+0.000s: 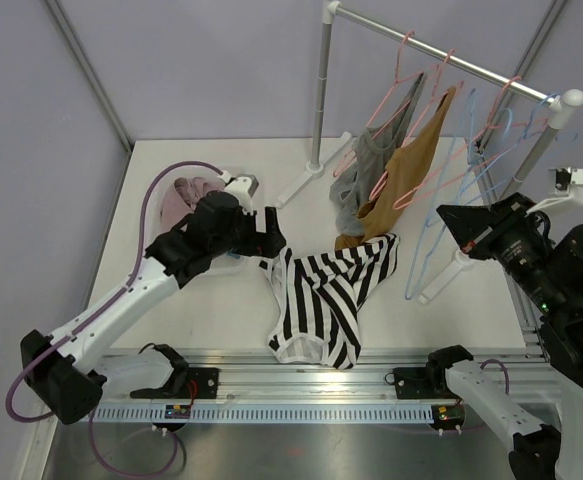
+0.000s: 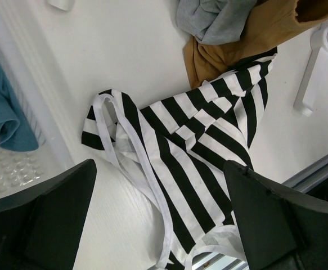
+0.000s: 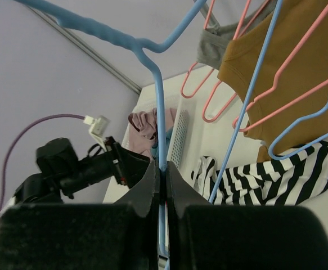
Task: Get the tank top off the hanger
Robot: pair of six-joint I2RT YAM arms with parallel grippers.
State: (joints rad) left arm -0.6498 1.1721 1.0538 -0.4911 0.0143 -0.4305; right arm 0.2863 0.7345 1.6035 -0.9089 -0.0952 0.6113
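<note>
"Where is the black-and-white striped fabric tank top [image 1: 326,300]?"

"It lies rumpled on the white table [image 1: 211,300], free of the hanger. Its far corner touches the mustard-brown top [image 1: 406,170] that hangs from the metal rail [image 1: 451,55]."

"And the left gripper [image 2: 159,169]?"

"Its jaws are spread wide and hold nothing. It hangs high above the strap end of the striped top."

"The right gripper [image 3: 162,180]?"

"Its jaws are pinched tight on the thin blue wire hanger [image 3: 158,101], up to the right of the tank top."
</note>
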